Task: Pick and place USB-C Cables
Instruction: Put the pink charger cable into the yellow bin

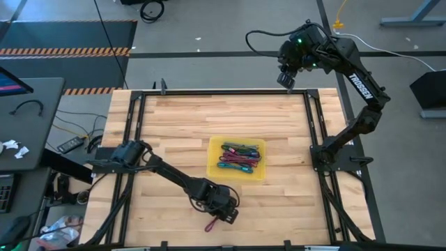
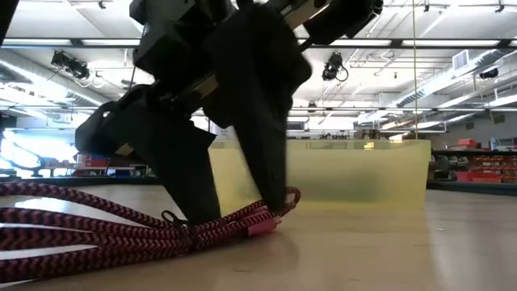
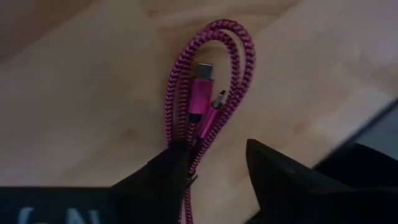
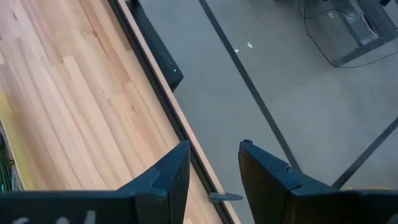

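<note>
A magenta braided USB-C cable (image 3: 180, 93), bundled in a long loop, lies flat on the wood near the table's near edge (image 1: 210, 225). My left gripper (image 3: 217, 165) is open and low over it, pointing down, with its fingers standing either side of the bundle near its tied middle (image 2: 190, 228). Several more coloured cables (image 1: 239, 157) lie inside the square yellow tray (image 1: 213, 169) at mid-table. My right gripper (image 4: 214, 168) is open and waits high over the table's far edge (image 1: 286, 80), touching nothing. My left gripper comes at the magenta bundle from above, with the fingers across it and the tips down at the table top (image 2: 202, 214). One finger (image 3: 168, 171) stands right against the strands. I cannot tell whether it touches them. The cable lies slack on the wood.
The yellow tray's wall (image 2: 355, 174) stands just beyond the cable, toward the far side. Black frame rails run along the table's edges (image 1: 310, 125). Bare wood lies left and right of the tray. Floor and loose cords show beyond the far edge (image 4: 249, 81).
</note>
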